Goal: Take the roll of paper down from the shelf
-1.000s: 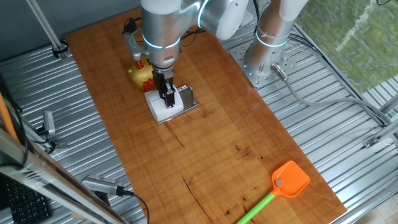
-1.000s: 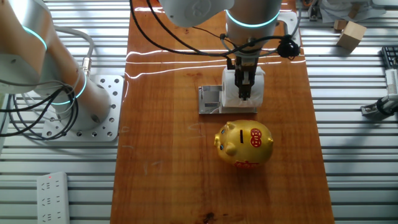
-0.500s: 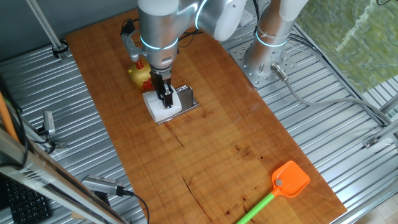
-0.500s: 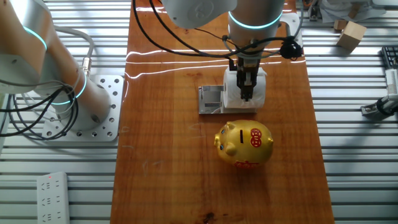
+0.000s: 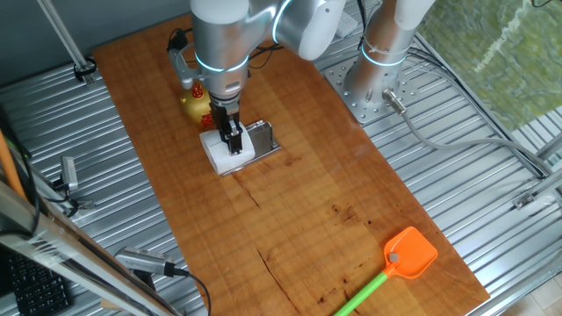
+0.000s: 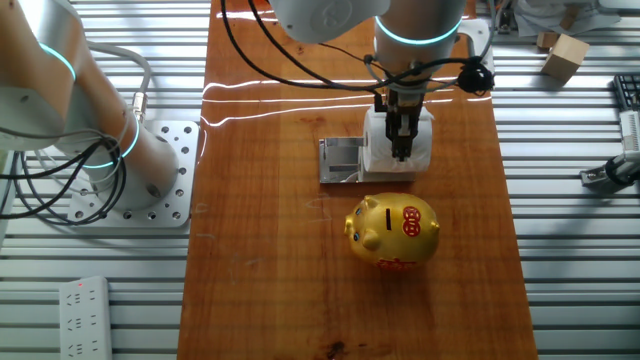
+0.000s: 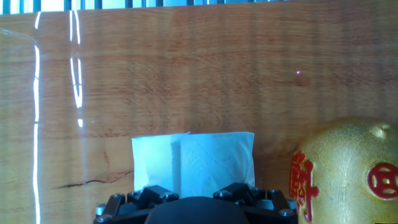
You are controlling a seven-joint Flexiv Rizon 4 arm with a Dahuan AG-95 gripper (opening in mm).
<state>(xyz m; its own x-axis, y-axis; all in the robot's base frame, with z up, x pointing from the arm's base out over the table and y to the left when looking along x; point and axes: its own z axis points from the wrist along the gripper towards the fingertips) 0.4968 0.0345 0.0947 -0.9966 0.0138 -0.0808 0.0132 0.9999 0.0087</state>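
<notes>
- The gripper (image 5: pixel 233 147) points straight down over the roll (image 5: pixel 219 151), its dark fingers (image 6: pixel 403 138) reaching into or onto the roll's middle; I cannot tell whether the jaws are spread or pinching the paper.
- In the hand view the roll (image 7: pixel 193 163) shows just beyond the gripper body, white with a faint embossed pattern, and the fingertips are not visible.
- The roll (image 6: pixel 399 150) sits at one end of the shelf (image 6: pixel 340 160); whether it rests on the shiny top or has slid partly off its edge is unclear.
- The shelf (image 5: pixel 262 138) shows its bare silver part on the side away from the pig.
- The gold pig (image 6: pixel 393 231) with red markings stands on the tabletop (image 6: pixel 280 260) near the roll, not touching it.
- In the hand view the pig (image 7: pixel 348 171) is to the right of the roll.
- An orange swatter (image 5: pixel 393 263) with a green handle lies well apart, at the far end of the tabletop (image 5: pixel 307 202).
</notes>
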